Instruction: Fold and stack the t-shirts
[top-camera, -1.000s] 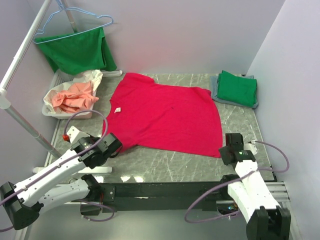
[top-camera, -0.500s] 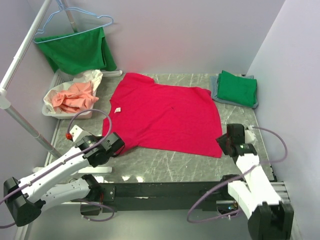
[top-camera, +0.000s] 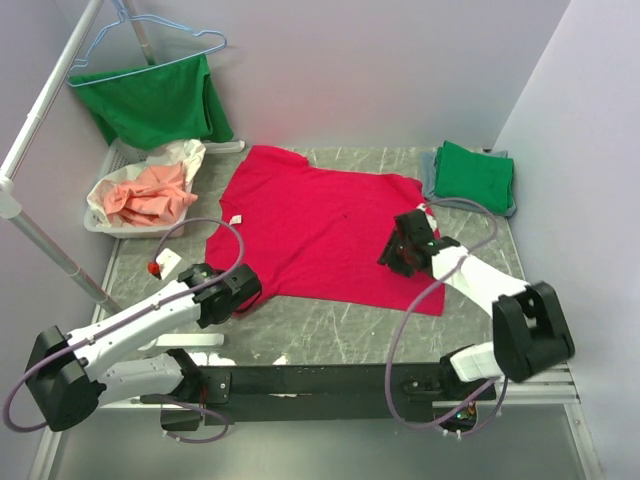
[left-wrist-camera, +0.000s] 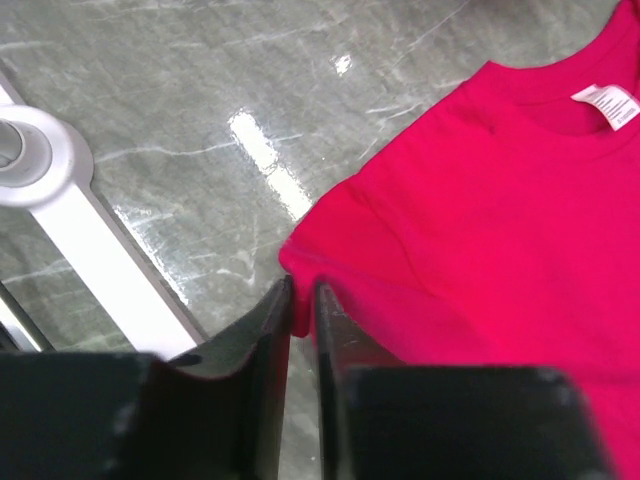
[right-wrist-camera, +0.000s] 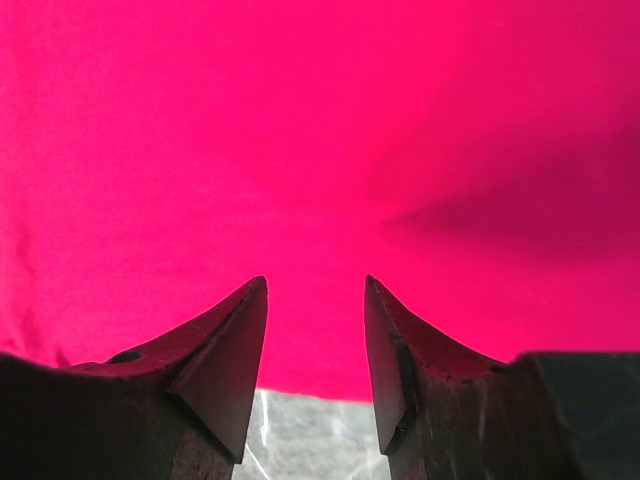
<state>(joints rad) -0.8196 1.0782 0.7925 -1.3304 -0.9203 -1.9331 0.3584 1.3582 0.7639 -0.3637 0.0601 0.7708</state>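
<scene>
Red tee (top-camera: 320, 225) spread flat across the middle of the worktop (top-camera: 330, 335), collar toward the left edge. Left gripper (left-wrist-camera: 303, 287) at the sleeve nearest the near left corner, closed to a thin slit, tips right at the hem; impossible to tell whether any cloth is pinched. Right gripper (right-wrist-camera: 315, 290) partly open, empty, low over the tee's right part, close to its hem. In the far right corner, folded green tee (top-camera: 478, 175) on top of grey tee (top-camera: 428, 182).
</scene>
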